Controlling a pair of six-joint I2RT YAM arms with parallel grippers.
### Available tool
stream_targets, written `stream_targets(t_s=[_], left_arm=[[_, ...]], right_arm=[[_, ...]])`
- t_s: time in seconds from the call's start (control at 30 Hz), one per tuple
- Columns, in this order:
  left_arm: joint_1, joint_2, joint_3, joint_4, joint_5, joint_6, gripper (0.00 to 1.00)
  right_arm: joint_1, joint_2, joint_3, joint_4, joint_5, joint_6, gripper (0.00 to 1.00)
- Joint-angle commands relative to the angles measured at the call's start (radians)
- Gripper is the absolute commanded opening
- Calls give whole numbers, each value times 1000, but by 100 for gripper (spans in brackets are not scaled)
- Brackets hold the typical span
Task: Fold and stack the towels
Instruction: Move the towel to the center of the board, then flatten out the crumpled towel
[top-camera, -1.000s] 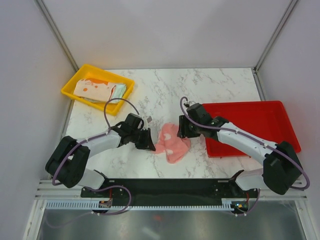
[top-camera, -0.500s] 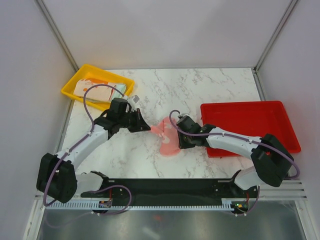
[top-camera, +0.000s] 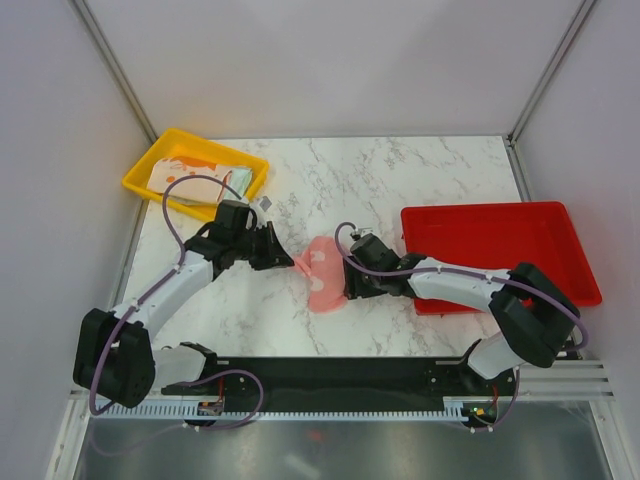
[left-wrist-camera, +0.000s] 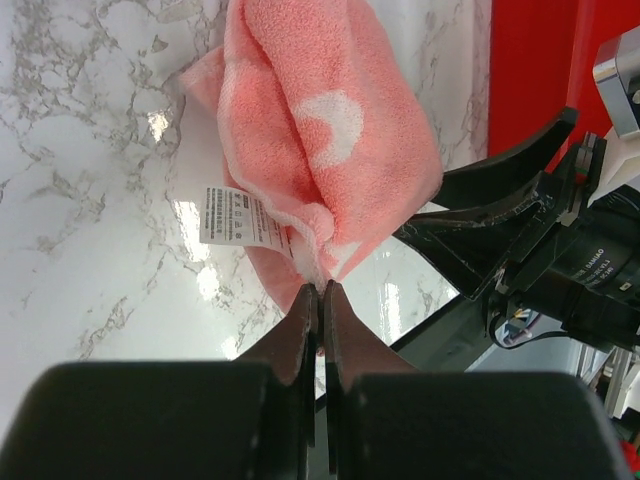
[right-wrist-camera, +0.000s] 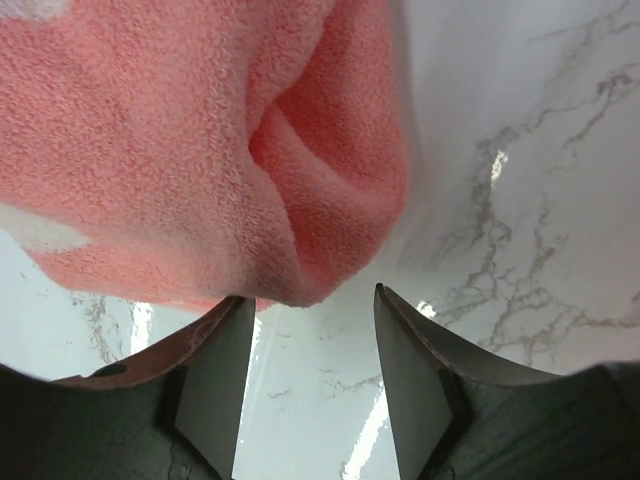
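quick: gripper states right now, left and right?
Left gripper: shut on the edge of the pink towel.
Right gripper: open, jaws either side of the towel's folded end, not clamped.

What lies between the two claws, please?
The pink towel, bunched on the table: the left claw pinches one corner, the open right claw sits at its opposite edge. The top view shows this.

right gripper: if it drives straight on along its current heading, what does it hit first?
The pink towel: its bunched fold sits right ahead of the open right gripper. Depth is unclear, so it may already touch.
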Motion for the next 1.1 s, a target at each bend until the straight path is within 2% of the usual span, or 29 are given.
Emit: stream_targets(t_s=[0.0,0.07,0.2,0.33,0.4,0.47,0.57,0.67,0.8,0.83,0.87,0.93,1.0,1.07], left_arm=[[1,-10,-2,4,3,2,2],[1,-4,1,4,3,4,2],[1,-16,44,-20,22,27,2],[2,-71,166,-212,-44,71,2],[2,-122,220,-277,-76,76,2],[2,-165,228,-298,-81,59,2],[2,-162,230,-292,-53,18,2],[4,-107,191,-266,-61,16,2],[18,-23,90,-136,-35,-33,2],[18,-12,70,-101,-35,-42,2],[19,4,40,-62,-37,-54,2],[24,48,26,-44,-15,-53,2],[24,56,3,-27,-10,-48,2],[24,44,-28,-18,-33,-41,2]], right_arm=[[6,6,-16,149,-44,-1,59],[7,45,6,141,-32,-16,56],[6,36,75,45,30,-70,0],[6,-113,292,-336,80,-107,0],[3,-171,412,-461,163,-125,0],[-31,-178,475,-474,200,-144,0],[-132,-80,596,-448,195,-199,0],[-221,79,691,-359,122,-277,0],[-276,386,881,-315,48,-352,1],[-283,432,912,-318,38,-363,6],[-290,472,943,-328,27,-371,20],[-295,532,1026,-397,27,-378,35],[-292,470,1009,-422,16,-376,48],[-283,395,970,-440,10,-368,53]])
